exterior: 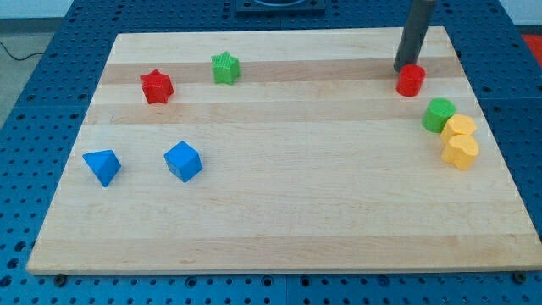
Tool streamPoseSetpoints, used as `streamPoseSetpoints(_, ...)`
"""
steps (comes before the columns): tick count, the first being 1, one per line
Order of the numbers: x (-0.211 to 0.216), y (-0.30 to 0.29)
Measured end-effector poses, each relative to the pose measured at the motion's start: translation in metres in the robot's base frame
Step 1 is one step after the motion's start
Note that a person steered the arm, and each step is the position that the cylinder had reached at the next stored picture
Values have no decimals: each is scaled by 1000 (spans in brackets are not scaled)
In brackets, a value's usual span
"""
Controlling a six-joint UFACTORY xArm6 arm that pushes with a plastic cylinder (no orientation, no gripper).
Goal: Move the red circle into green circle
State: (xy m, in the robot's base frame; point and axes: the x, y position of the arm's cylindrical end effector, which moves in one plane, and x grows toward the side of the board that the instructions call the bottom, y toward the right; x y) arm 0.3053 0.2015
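Note:
The red circle (411,80) is a small red cylinder near the view's top right of the wooden board (279,203). The green circle (439,114) is a green cylinder below and to the right of it, a short gap apart. My tip (400,69) comes down from the view's top and stands just at the red circle's upper left edge, touching or nearly touching it.
Two yellow blocks (460,128) (461,152) sit right against the green circle's lower right. A red star (157,86) and a green star (225,68) lie at the upper left. A blue triangle-like block (102,166) and a blue cube (183,161) lie at the left.

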Motion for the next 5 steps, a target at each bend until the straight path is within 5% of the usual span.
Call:
streamPoseSetpoints(3,-16,-8)
streamPoseSetpoints(5,9,-8)
